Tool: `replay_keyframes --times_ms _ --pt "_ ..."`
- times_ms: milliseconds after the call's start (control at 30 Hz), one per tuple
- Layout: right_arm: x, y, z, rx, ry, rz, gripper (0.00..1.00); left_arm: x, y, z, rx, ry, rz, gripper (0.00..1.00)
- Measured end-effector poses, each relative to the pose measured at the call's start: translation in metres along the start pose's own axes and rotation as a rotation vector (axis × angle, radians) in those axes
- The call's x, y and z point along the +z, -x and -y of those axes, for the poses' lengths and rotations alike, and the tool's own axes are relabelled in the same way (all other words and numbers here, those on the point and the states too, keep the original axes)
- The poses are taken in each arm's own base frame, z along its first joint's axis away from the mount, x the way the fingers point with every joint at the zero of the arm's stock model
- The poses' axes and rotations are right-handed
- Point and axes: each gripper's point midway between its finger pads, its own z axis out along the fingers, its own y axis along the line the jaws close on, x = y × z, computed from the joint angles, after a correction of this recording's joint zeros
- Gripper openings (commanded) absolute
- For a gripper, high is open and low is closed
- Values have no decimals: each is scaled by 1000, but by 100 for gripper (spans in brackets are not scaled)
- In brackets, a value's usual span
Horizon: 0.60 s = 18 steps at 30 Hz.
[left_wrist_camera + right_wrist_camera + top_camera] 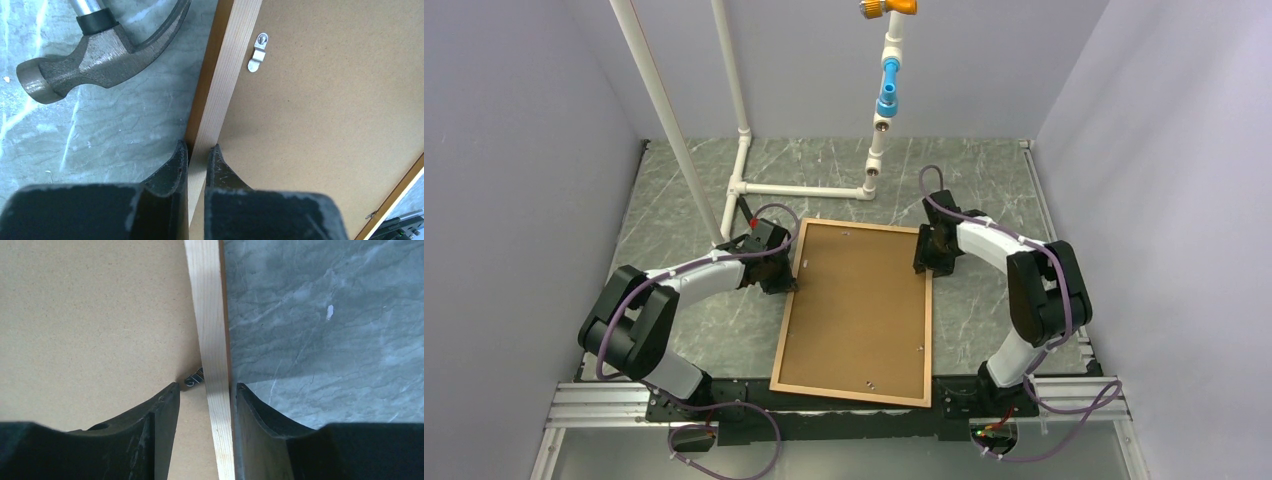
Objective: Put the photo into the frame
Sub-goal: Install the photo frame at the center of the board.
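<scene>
Aluminium rails and the 2 arm bases sit nearest, and the short near rail of the frame (849, 394) lies just beyond them. The frame rests back-up on the marble-patterned table (984, 180), its opening filled by the brown backing board (859, 305).

Farther along, each arm meets 1 long rail near its far end. The left gripper (197, 150) has its fingers pressed onto the left rail, 1 on the outer edge and 1 on the board side, pinching the wood. A small metal turn clip (257, 52) lies on the board just beside that rail, and a hammer (90, 60) lies on the table close outside it. The right gripper (206, 387) straddles the right rail with its jaws spread. There is a clear gap on the board side, and the outer finger is close to the wood or barely touching it, so it grips nothing. At the far end stands a white pipe stand (799, 188).

The photo shows in no view; whether it lies under the board cannot be told.

The step in hand looks like handling the closed frame, held on 1 side only. If the print is not yet inside, the next move calls for turning the clips aside and lifting the board out. Any lift first needs the right jaws closed squarely on that thin rail.
</scene>
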Motion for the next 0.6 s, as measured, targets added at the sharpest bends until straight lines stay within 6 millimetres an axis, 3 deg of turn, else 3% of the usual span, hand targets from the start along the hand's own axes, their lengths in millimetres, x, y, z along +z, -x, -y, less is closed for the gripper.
replay_keyframes --times_ms 367,600 --pt "4 -4 -1 141 127 -55 48 0 -1 1 10 7 -1 0" --pt "5 4 1 192 146 -37 47 1 -3 3 14 10 -11 0"
